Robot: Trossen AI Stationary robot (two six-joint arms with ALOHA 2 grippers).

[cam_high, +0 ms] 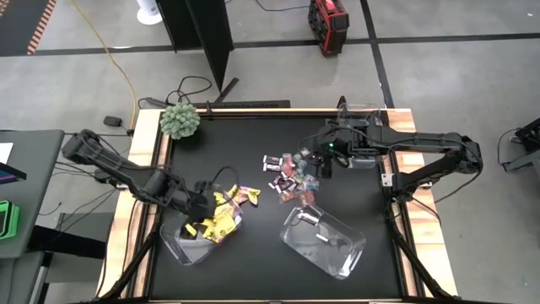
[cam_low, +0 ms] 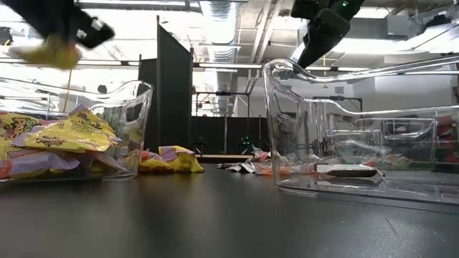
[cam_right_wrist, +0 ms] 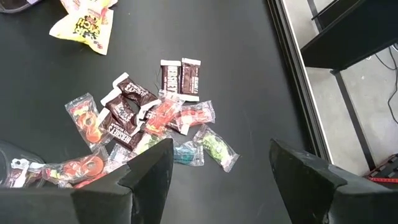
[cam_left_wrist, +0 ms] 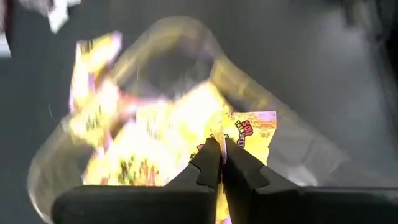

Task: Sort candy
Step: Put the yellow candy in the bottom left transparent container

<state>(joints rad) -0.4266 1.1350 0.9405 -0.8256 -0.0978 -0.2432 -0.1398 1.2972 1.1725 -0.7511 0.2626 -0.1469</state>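
My left gripper (cam_left_wrist: 221, 155) is shut on a yellow candy packet (cam_left_wrist: 252, 130) above the left clear bin (cam_high: 175, 245), which holds several yellow packets (cam_high: 218, 224). The low view shows that gripper high at the left with the packet (cam_low: 51, 51) under it. A few more yellow packets (cam_high: 245, 196) lie on the table beside the bin. A pile of dark mini bars (cam_right_wrist: 127, 106) and clear-wrapped sweets (cam_right_wrist: 214, 146) lies mid-table. My right gripper (cam_right_wrist: 221, 155) hovers open above the pile. The right clear bin (cam_high: 337, 253) holds a dark bar (cam_low: 348, 170). My left gripper pinches the yellow packet between its two fingers at one edge (cam_left_wrist: 239, 132). Most of the packet sticks out beyond the fingertips. The fingers slant downward toward the left bin. The packet is lifted clear, above the bin's rim.
A fuzzy green ball plant (cam_high: 180, 120) stands at the table's far left corner. The table's wooden rim (cam_high: 143, 169) runs along both sides. Bare black tabletop lies along the near edge between the two bins and at the far middle.
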